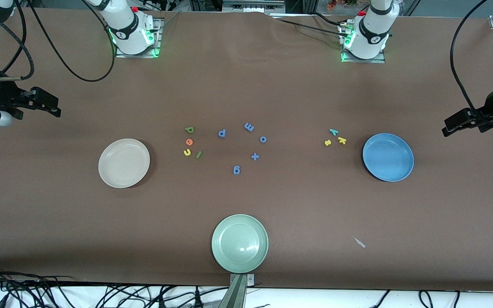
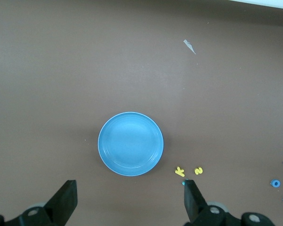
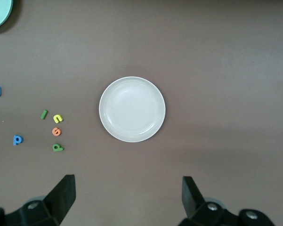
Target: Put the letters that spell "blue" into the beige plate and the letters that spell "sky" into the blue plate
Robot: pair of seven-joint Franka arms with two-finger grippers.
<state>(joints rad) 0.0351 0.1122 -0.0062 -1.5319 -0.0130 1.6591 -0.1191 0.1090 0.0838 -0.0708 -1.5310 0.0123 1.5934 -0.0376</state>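
Both arms wait, the left end effector (image 1: 447, 128) and right end effector (image 1: 54, 107) spread wide, empty, partly cut off at the bench (image 1: 246, 77) ends. Four "blue" letters (image 1: 191, 143) lie beside the beige plate (image 1: 124, 163); three "sky" letters (image 1: 334, 137) beside the blue plate (image 1: 388, 157), the teal one mostly hidden in the left wrist view. Five blue pieces (image 1: 246, 147) lie between the groups.

Beige plate (image 1: 123, 163) and blue plate (image 1: 387, 157) apparently empty, letters alongside.

pale green plate (image 1: 239, 243) | blue letters (image 1: 249, 127), plus sign (image 1: 255, 156) | white scrap (image 1: 359, 242)
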